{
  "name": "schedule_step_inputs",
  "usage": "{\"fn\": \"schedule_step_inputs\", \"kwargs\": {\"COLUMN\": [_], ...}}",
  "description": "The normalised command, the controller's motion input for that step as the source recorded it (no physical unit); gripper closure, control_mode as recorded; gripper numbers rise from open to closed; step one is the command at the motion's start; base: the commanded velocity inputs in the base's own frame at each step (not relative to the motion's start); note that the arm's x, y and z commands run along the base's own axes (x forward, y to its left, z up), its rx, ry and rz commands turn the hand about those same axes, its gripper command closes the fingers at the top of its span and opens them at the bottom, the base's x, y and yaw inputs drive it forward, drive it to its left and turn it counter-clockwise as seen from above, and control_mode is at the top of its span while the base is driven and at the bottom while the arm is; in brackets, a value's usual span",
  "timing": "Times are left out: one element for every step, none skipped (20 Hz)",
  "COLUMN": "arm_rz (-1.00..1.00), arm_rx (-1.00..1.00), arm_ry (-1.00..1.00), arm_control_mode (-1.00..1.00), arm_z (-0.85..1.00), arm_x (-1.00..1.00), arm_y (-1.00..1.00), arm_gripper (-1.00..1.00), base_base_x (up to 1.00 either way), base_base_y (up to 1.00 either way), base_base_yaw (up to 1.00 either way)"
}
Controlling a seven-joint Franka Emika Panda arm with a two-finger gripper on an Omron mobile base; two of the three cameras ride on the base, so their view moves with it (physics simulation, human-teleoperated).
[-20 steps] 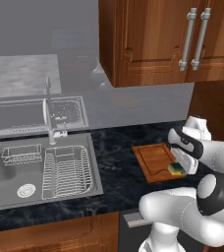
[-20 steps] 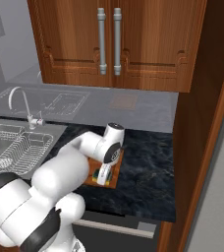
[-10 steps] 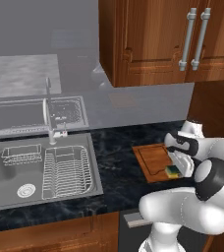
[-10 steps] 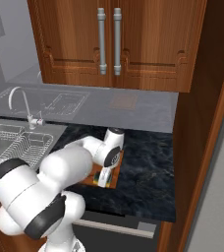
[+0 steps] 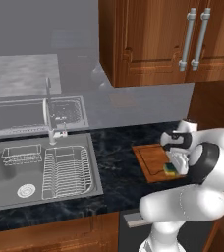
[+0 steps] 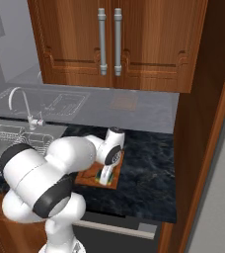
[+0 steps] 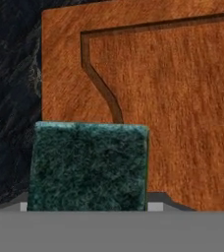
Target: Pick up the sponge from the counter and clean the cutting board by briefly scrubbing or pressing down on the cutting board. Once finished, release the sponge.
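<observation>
Sponge-cleaning station, noted from largest item to smallest. Counter: dark speckled stone worktop running from the steel sink on the left to a tall wooden side panel on the right; wooden wall cabinets with paired steel handles hang above its right portion. A wire dish rack sits in the sink basin, with a faucet at the basin's rear edge.

Cutting board: reddish-brown wood, lying flat on the counter toward its right end, close to the front edge. The hand view shows the darker groove following the board's border and turning at one corner; the board's edge there meets bare black stone.

Robot arm: white, bent over the board's right portion in both base views, its wrist pointing down at the board.

Sponge: yellow body with dark green top, resting on the cutting board at its front right corner area in the left base view. In the right base view the sponge sits directly under the hand near the board's front edge. In the hand view its green scrubbing face sits over the board's left edge, beside the groove.

Gripper: positioned at the sponge, fingers flanking it; whether they clamp it or stand just clear of its sides cannot be determined from these views.
</observation>
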Motion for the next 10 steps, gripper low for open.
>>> {"fn": "schedule_step_inputs", "kwargs": {"arm_rz": [0.00, 0.00, 0.00, 0.00, 0.00, 0.00, 0.00, 0.01, 0.01, 0.02], "arm_rx": [0.00, 0.00, 0.00, 0.00, 0.00, 0.00, 0.00, 0.00, 0.00, 0.00], "arm_ry": [0.00, 0.00, 0.00, 0.00, 0.00, 0.00, 0.00, 0.00, 0.00, 0.00], "arm_control_mode": [-1.00, -1.00, -1.00, -1.00, -1.00, -1.00, -1.00, -1.00, -1.00, -1.00], "arm_z": [-0.13, -0.13, -0.13, -0.14, -0.17, -0.19, -0.19, -0.19, -0.19, -0.18], "arm_x": [0.56, 0.56, 0.57, 0.57, 0.56, 0.56, 0.59, 0.59, 0.61, 0.64], "arm_y": [0.00, 0.00, 0.00, 0.00, 0.00, 0.00, 0.00, 0.00, 0.00, 0.00], "arm_gripper": [1.00, 1.00, 1.00, 1.00, 1.00, 1.00, 1.00, 1.00, 1.00, 1.00], "base_base_x": [0.00, 0.00, 0.00, 0.00, 0.00, 0.00, 0.00, 0.00, 0.00, 0.00], "base_base_y": [0.00, 0.00, 0.00, 0.00, 0.00, 0.00, 0.00, 0.00, 0.00, 0.00], "base_base_yaw": [0.00, 0.00, 0.00, 0.00, 0.00, 0.00, 0.00, 0.00, 0.00, 0.00]}}
